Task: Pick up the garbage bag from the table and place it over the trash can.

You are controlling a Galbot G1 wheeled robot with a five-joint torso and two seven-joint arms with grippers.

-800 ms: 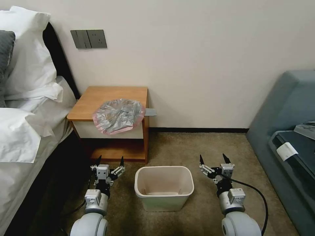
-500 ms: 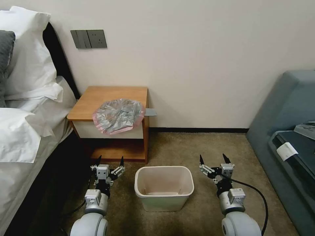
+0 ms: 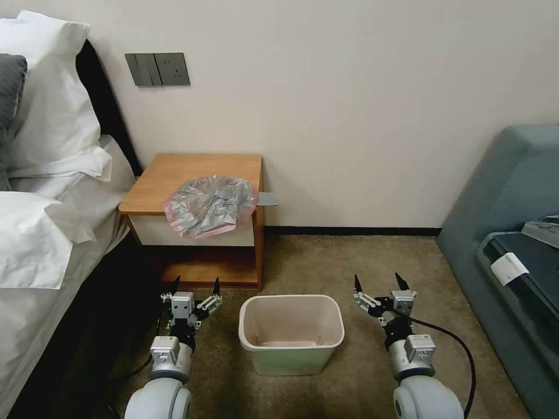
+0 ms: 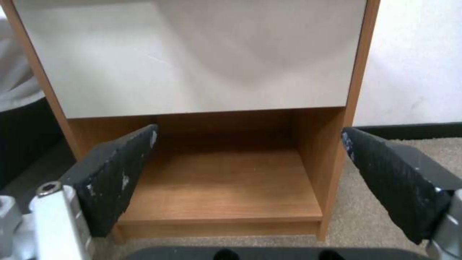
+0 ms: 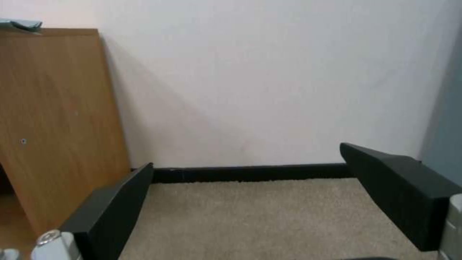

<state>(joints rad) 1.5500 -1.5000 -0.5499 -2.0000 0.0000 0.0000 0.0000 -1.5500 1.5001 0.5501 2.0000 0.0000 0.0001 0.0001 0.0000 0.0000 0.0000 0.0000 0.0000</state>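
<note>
With the garbage bag (image 3: pixel 211 205) lying untouched on the table (image 3: pixel 174 174) and overhanging its front edge, both the left gripper (image 3: pixel 195 286) and right gripper (image 3: pixel 378 283) hung low beside the trash can (image 3: pixel 291 334), fingers spread and empty, so the pick-up had not begun and probably called for a reach up to the bag

Bag (image 3: pixel 211 205) on table (image 3: pixel 174 174) — bin (image 3: pixel 291 331) in front
</note>
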